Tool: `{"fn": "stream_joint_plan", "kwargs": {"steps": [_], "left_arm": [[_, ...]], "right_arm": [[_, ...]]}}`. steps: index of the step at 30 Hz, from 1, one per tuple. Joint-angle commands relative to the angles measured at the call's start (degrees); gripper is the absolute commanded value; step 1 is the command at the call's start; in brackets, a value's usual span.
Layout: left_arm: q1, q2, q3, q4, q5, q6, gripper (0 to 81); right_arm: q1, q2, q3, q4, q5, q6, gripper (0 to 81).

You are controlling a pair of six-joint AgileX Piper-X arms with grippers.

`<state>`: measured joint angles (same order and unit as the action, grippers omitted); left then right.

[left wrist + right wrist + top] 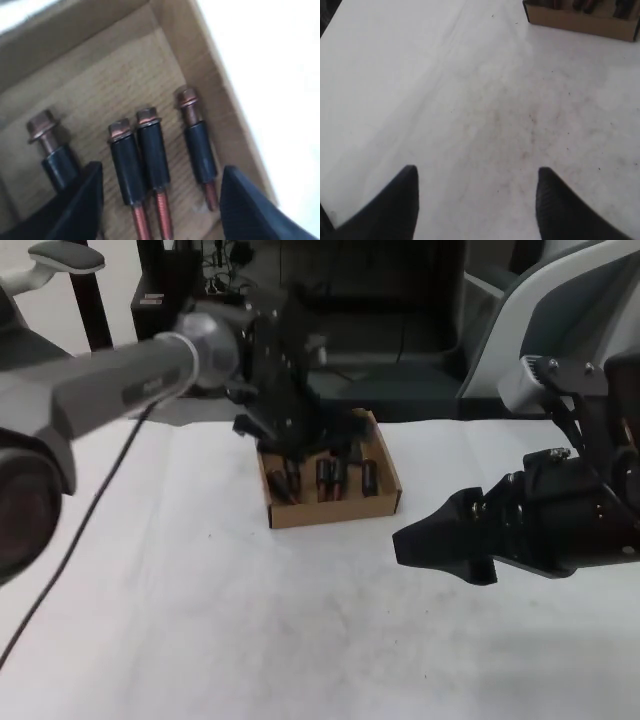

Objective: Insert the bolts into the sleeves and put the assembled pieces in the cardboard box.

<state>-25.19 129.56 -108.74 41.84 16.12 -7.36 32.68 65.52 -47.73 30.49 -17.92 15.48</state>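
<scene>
Cardboard box (333,511) stands on the white surface (200,620), toward its far side between the two arms. Five assembled pieces (154,155) lie flat on the box floor, roughly parallel. Each consists of a copper-coloured bolt (42,125) passed through a black sleeve (200,152), with the bolt head showing at one end and, on three of them, the threaded shank at the other. Two of the middle pieces lie side by side, touching; the other three lie apart from them.

The left tool (161,170) hangs directly above the box interior. Its fingers are spread and nothing is pinched between them. One finger (85,200) overlaps the outermost piece in the wrist view; contact cannot be determined.

The right tool (476,172) is positioned well apart from the box, over bare surface on the right. Its fingers are spread, with nothing between them.
</scene>
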Motion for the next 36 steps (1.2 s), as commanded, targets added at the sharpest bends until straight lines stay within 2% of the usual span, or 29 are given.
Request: {"fn": "stream_joint_plan", "kwargs": {"steps": [1, 5, 10, 18, 24, 28, 36], "left_arm": [[-0.02, -5.07, -0.28, 2.26, -2.01, 0.53, 62.9], [-0.02, -9.90, 1.84, 5.65, -5.83, 5.26, 57.5], [-0.02, -17.92, 9.85, 5.92, -5.86, 5.68, 57.5], [-0.75, -37.19, 30.41, 0.66, -5.79, 6.97, 57.5], [-2.62, -55.88, 48.69, -5.33, -4.16, 6.97, 57.5], [-4.77, -68.43, 60.13, -10.70, 0.56, 6.83, 57.5], [-7.66, -88.00, 79.44, -25.89, 2.70, -0.65, 57.5]], "right_arm": [[-0.35, -0.52, -0.27, 0.12, -0.49, -0.43, 66.2], [-0.35, -0.86, -0.27, 0.28, -0.49, -0.43, 66.2], [-0.35, -3.46, -0.27, 2.64, 0.19, -0.43, 66.2], [-0.35, -10.95, -0.27, 9.27, 8.28, -0.43, 66.2], [-0.35, -21.64, 3.55, 12.55, 13.25, 0.39, 66.2], [-0.35, -31.17, 9.56, 12.53, 17.02, 5.44, 66.2], [-0.35, -51.97, 21.97, 12.53, 23.28, 12.22, 66.2]]}}
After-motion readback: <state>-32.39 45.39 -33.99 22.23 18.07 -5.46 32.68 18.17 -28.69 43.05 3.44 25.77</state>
